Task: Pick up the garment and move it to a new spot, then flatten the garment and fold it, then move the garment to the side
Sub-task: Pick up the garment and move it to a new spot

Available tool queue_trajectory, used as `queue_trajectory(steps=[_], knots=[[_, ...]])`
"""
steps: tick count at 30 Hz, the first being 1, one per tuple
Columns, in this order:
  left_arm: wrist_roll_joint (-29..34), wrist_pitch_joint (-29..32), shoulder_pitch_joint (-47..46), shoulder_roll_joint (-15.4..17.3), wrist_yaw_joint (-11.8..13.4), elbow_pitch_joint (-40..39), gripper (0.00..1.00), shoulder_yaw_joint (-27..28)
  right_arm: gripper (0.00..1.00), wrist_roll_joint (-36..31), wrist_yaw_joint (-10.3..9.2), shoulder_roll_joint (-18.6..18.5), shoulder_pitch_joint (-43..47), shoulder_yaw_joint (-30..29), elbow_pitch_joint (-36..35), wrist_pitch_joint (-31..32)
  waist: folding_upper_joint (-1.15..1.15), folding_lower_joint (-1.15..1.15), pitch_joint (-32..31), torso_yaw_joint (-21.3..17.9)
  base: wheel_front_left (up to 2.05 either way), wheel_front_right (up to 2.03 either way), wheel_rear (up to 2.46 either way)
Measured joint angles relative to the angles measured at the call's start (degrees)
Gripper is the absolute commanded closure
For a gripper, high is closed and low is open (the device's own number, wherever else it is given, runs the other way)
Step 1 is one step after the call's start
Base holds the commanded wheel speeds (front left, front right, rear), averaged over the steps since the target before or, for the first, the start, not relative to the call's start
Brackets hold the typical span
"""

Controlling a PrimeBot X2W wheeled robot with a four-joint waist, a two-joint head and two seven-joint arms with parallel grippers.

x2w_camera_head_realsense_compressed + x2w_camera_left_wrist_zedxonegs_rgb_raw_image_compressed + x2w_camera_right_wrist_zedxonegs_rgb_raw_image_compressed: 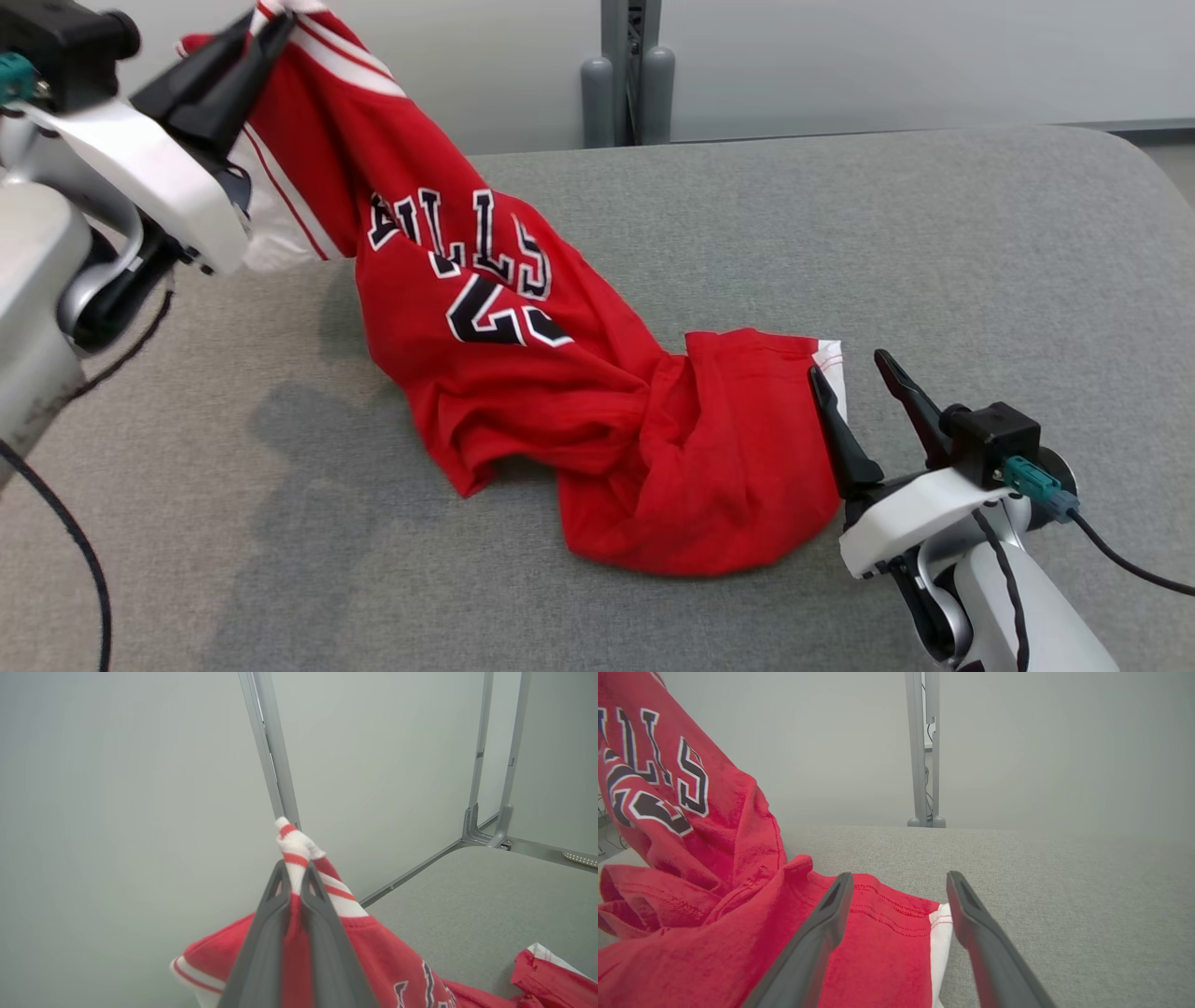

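Garment: red jersey [597,420] with dark lettering, one end lifted toward 11 o'clock, the rest bunched on the counter [934,243] from centre to 5 o'clock.
Left jaws: closed tight on the jersey's white-and-red striped trim [294,847], held above the counter at 11 o'clock.
Right jaws: spread wide at 4 o'clock, holding nothing, above and short of the white-edged hem corner [942,933].

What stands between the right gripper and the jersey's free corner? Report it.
Nothing visible does. The open right gripper has nothing between its fingers, and the jersey's white-edged corner lies below and beyond them on the grey table. The left gripper is shut on the striped trim.
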Motion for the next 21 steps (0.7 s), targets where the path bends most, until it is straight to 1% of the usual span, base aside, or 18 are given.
queue_trajectory(steps=[5, 10, 11, 21], knots=[[0.29, -0.52, -1.69, 2.01, 0.01, -1.74, 1.0, 1.7, 0.0, -0.41, 0.0, -0.04, 1.32, -1.47, 0.24, 0.0, 0.0, 0.0, -0.63, 1.74, 0.0, 0.0, 0.0], [1.02, -0.35, -4.95, 4.31, 0.27, -3.46, 1.0, 2.96, 0.0, -0.32, 0.0, 0.0, 1.87, -0.99, 0.33, 0.01, 0.0, 0.0, -1.5, 3.9, 0.0, 0.0, 0.0], [1.02, -0.35, -4.95, 4.31, 0.27, -3.46, 1.0, 2.96, 0.0, -0.32, 0.0, 0.0, 1.87, -0.99, 0.33, 0.01, 0.0, 0.0, -1.5, 3.9, 0.0, 0.0, 0.0], [1.22, 1.01, -9.64, 9.15, 0.86, -4.56, 1.0, 5.52, 0.0, 0.34, 0.0, 0.0, 2.74, -0.91, 0.32, 0.0, 0.0, 0.0, -2.24, 7.8, 0.0, 0.0, 0.0]])
